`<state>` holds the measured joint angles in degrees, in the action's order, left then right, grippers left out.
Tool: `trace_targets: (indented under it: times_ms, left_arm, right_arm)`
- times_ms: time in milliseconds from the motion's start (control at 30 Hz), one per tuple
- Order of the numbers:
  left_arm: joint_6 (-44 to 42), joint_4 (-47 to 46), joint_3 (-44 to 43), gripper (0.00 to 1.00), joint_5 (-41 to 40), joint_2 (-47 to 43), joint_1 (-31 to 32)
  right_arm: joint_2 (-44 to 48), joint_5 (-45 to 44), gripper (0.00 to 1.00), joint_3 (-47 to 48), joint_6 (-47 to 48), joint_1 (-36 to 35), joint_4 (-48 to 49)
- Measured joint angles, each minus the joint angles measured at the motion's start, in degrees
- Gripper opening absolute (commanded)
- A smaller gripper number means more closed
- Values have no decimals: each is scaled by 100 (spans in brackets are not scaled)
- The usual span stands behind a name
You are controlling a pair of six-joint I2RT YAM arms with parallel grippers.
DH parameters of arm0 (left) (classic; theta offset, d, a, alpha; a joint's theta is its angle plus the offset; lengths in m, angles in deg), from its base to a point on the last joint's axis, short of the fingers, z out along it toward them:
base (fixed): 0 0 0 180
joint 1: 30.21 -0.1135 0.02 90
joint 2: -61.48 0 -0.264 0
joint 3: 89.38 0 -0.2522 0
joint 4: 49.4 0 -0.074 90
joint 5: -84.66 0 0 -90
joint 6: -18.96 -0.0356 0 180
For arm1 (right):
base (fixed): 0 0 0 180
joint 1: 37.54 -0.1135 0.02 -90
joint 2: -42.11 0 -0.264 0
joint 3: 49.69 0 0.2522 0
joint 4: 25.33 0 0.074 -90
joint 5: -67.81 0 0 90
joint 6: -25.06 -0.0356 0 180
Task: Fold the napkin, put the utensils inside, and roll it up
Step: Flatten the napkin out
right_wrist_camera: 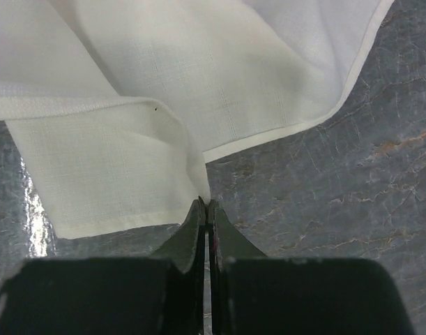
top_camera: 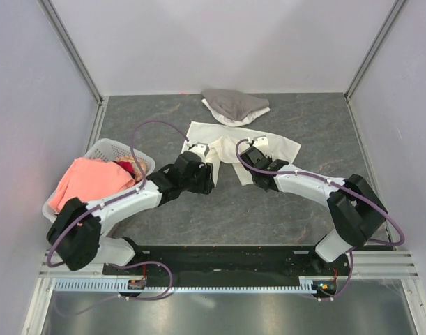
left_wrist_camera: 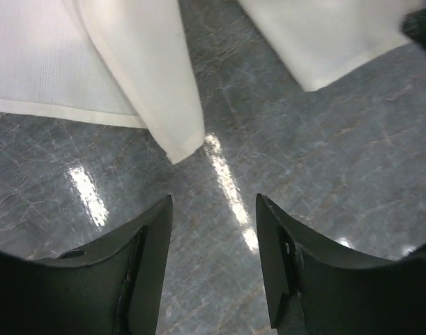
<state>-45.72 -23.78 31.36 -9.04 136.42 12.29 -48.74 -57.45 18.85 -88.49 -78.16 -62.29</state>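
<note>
We see the napkin [top_camera: 223,139] lying rumpled and partly doubled over on the dark grey marbled table [top_camera: 303,202], about midway across and a little toward the far side, with both arms reaching to its near edge. The right gripper [right_wrist_camera: 207,206] has its two fingers pressed together on a pinch of the napkin. In the right wrist view a folded flap of the cream cloth runs down into the seam between the fingers, and a hemmed edge trails off to the right over the bare tabletop. The left gripper [left_wrist_camera: 214,202] stands with its fingers apart and nothing between them but the glossy table. In the left wrist view a pointed corner of the napkin lies just beyond the fingertips, toward the left finger and not touching it, and another part of the cloth shows at the far right. Past the napkin, near the back wall, sits a grey-and-white cloth heap [top_camera: 233,105], close to the napkin's far edge. Well to the left a white plastic basket [top_camera: 104,148] holds a salmon-pink cloth [top_camera: 87,180] that drapes over its near rim.
</note>
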Motion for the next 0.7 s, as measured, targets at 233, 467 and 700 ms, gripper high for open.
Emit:
trace_targets:
  times_ms: [233,467,700]
  left_arm:
    - [22,-208,-35,55,-507,824,7]
    - [111,-542,-153,50,-785,1270,7]
    - [293,-739,-234,47,-833,1735,-87]
  right_arm:
    - [2,28,0,-149,-22,85,-4]
    - [4,90,0,-208,-24,90,-7]
    - [20,151,0,-227,-50,90,0]
